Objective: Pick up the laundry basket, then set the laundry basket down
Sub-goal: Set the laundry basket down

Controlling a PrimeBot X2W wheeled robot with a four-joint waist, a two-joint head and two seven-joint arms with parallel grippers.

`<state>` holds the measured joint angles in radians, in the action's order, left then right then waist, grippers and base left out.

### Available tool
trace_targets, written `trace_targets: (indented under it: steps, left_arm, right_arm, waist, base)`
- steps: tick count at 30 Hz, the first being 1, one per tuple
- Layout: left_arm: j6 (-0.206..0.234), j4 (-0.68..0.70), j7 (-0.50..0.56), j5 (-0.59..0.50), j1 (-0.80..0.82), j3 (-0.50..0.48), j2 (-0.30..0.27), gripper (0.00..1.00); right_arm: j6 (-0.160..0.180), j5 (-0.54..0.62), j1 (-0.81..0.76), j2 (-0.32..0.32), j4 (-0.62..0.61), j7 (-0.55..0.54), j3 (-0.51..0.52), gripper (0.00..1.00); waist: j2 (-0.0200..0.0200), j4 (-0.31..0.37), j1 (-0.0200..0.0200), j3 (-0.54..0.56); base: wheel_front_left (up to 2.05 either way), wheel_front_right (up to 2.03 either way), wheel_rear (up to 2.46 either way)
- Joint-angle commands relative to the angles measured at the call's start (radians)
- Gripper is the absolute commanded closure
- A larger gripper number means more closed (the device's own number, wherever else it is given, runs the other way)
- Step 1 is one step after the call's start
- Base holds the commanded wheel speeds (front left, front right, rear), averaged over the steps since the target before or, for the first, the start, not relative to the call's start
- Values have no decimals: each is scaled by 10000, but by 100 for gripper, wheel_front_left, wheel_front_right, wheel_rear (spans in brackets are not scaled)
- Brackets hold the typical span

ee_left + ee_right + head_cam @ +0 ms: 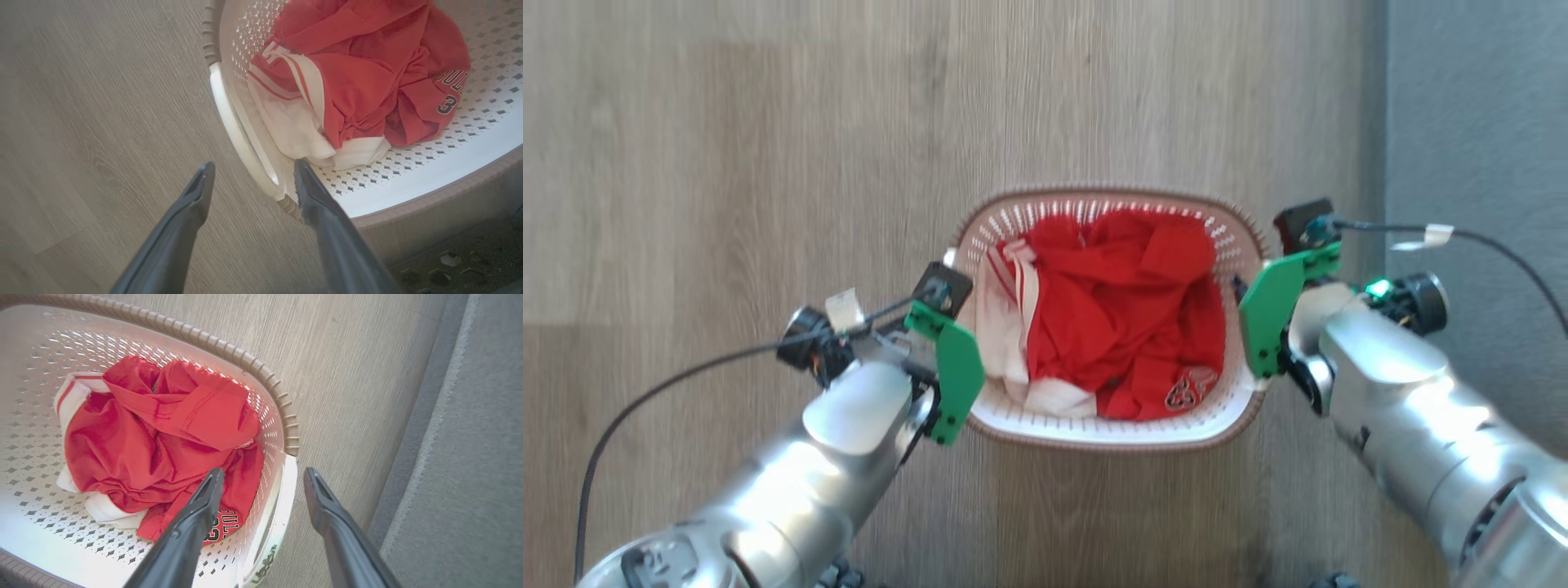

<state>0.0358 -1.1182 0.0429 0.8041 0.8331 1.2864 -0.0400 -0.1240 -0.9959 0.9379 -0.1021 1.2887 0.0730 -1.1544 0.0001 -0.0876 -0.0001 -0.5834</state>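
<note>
The laundry basket [1111, 433], cream-white with a brown rim, is at the middle of the head view over the wood floor, with red-and-white clothes [1127, 310] inside. My left gripper [956, 359] is at its left side. In the left wrist view the left gripper [252, 169] is open, its two fingers straddling the white side handle [241, 130] without closing on it. My right gripper [1262, 318] is at the basket's right side. In the right wrist view the right gripper [263, 474] is open, with the other white handle [282, 506] between its fingers.
Wood-look floor [768, 163] surrounds the basket. A grey sofa [1478, 122] begins just right of the right arm. Black cables [645, 400] trail from both wrists.
</note>
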Motion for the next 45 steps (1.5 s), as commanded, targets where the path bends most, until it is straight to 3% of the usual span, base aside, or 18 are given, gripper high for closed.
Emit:
trace_targets:
  steps: [1, 10, 15, 21, 25, 29, 34, 45]
  left_arm:
    - [28, -33, -280, 65, -156, -64, -102, 0]
    - [321, -703, -2564, 496, -670, -538, -102, 0]
    - [707, -659, -3015, 759, -777, -1211, -145, 0]
    - [1842, 2970, -3042, -994, -1238, -3353, -1184, 0]
    - [2168, 5889, -3044, -2874, -2669, -5218, -1674, 0]
    - [1910, 8041, -3044, -4350, -4037, -6810, -1640, 0]
    - [1308, 9686, -3045, -5480, -5415, -8458, -1135, 0]
    - [11, 10419, -3046, -6309, -7396, -10339, -215, 0]
  right_arm:
    - [-67, -75, -551, 140, -5, 181, 3, 0]
    - [-67, -361, -1131, 266, -472, 1695, 384, 0]
    - [-67, -164, -985, 28, -1240, 1877, 1270, 0]
    - [-67, 2168, -1979, -758, -3955, 1885, 5028, 0]
    - [-67, 4311, -3628, -505, -6182, 1886, 7556, 0]
    - [-67, 5815, -5021, 69, -8277, 1887, 9101, 0]
    - [-67, 6667, -6275, 410, -10264, 1887, 9733, 0]
    - [-67, 7069, -8082, 515, -12309, 1887, 10150, 0]
  waist:
    - [-1, 127, 1, 1002]
    - [-1, 362, 1, 3209]
    - [-1, 487, 1, 3955]
    - [-1, 500, 1, 4754]
    - [-1, 481, 1, 5114]
    - [-1, 476, 1, 5301]
    - [-1, 428, 1, 5445]
    - [-1, 328, 1, 5662]
  base:
    - [0, 0, 0]
    - [0, 0, 0]
    - [0, 0, 0]
    - [0, 0, 0]
    - [0, 0, 0]
    - [0, 0, 0]
    - [0, 0, 0]
    - [0, 0, 0]
